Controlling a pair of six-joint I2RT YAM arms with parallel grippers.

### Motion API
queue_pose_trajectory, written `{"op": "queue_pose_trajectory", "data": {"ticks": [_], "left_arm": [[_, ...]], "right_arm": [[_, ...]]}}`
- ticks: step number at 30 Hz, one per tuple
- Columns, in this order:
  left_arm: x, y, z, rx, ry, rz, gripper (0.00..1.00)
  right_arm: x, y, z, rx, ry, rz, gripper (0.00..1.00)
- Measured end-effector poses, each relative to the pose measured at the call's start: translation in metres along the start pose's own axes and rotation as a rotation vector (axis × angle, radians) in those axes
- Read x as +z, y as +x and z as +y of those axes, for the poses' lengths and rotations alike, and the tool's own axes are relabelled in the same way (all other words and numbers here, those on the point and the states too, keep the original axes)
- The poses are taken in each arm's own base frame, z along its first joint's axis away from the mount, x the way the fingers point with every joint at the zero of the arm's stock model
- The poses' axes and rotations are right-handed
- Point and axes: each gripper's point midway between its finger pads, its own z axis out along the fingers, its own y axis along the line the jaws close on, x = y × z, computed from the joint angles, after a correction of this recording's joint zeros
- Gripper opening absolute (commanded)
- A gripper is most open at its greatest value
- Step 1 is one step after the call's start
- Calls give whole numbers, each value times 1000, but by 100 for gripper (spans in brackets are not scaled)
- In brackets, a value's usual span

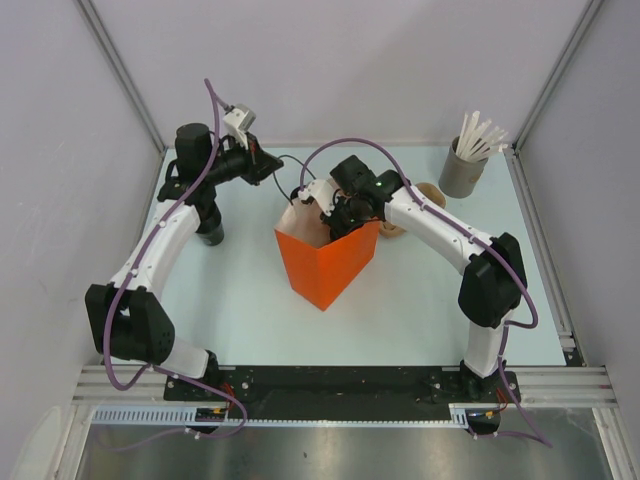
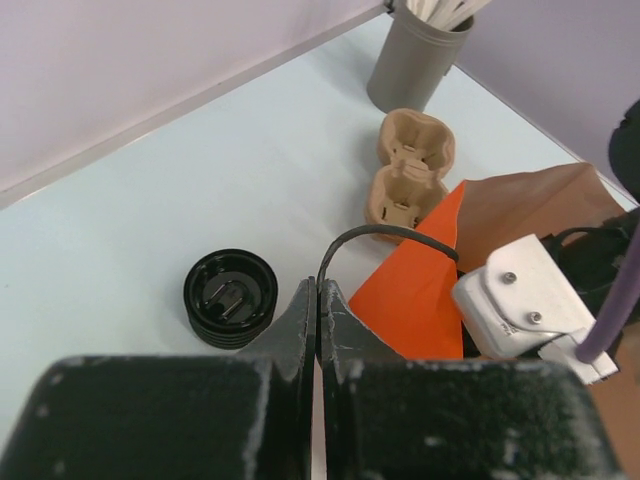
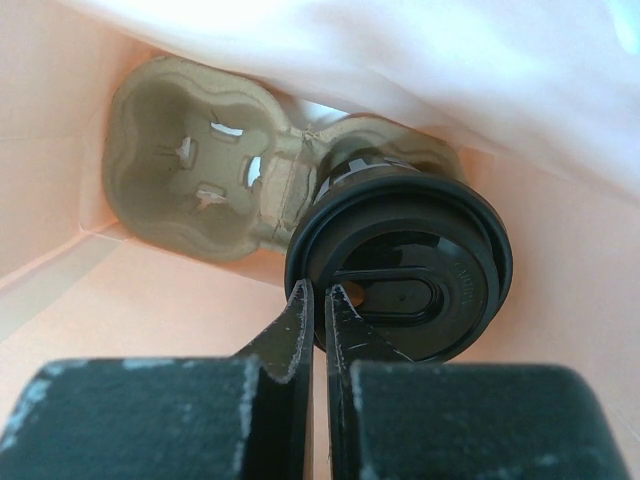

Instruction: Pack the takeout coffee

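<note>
right now the right gripper is down inside the orange bag, which stands open near the middle of the table. its jaws are pressed almost together with only a thin slit between them and nothing pinched in it. the fingertips sit at the near left edge of the black lid of the takeout coffee; whether they actually touch the rim cannot be told. the coffee stands upright in the right-hand pocket of a cardboard carrier lying on the bag's floor, and the carrier's left-hand pocket holds nothing.

from above, the right arm bends over the bag's far rim and its gripper hides the coffee.

the left gripper hangs over the far left part of the table, just beyond the bag's back left corner, jaws shut on the bag's thin dark cord handle. just left of its fingertips a black ribbed cup stands lidded on the table. a second cardboard carrier lies on the table past the bag, and further back in the far right corner is a grey tub of white sticks
</note>
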Motion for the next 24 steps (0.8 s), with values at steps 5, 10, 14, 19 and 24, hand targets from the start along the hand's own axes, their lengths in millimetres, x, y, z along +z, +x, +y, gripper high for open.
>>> {"op": "queue_pose_trajectory", "data": {"ticks": [5, 10, 14, 19, 24], "left_arm": [[0, 0, 9, 2, -54, -3, 0], [-2, 1, 16, 3, -102, -6, 0], [-4, -2, 18, 9, -122, -16, 0], [-4, -3, 21, 15, -143, -26, 0], [-4, -3, 22, 17, -143, -28, 0]], "right_arm": [[1, 0, 0, -1, 1, -2, 0], [3, 3, 1, 1, -3, 7, 0], [4, 5, 1, 2, -4, 12, 0], [4, 5, 1, 2, -4, 10, 0], [4, 5, 0, 1, -3, 10, 0]]}}
